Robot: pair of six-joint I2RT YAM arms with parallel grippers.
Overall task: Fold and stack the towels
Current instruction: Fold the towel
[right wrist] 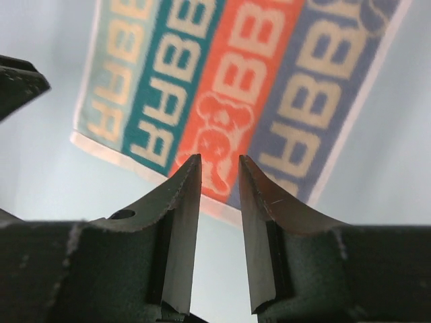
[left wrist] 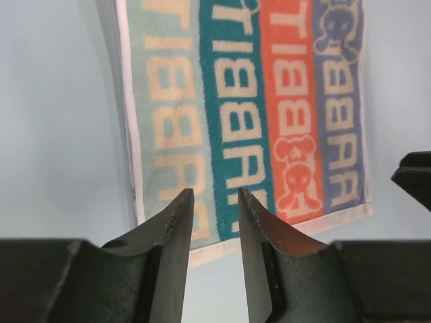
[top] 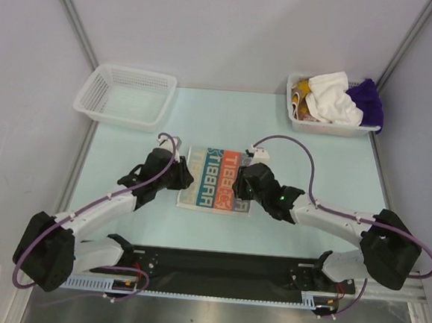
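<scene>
Printed towel (top: 216, 179) lay flat on bench (top: 123, 148), nothing stacked yet. Left fingers (left wrist: 172, 230), right fingers (right wrist: 180, 203) flanked it, apart, empty. Other towels (top: 333, 100) sat in basket (top: 331, 129) beyond it.

teal/orange/blue striped towel (top: 214, 180), wht mesh basket (top: 119, 116)

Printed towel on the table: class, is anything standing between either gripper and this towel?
Nothing visible does. The printed towel lies flat on the table. The left gripper and right gripper sit at its opposite sides, jaws parted and empty, with no other object in the gap.
</scene>
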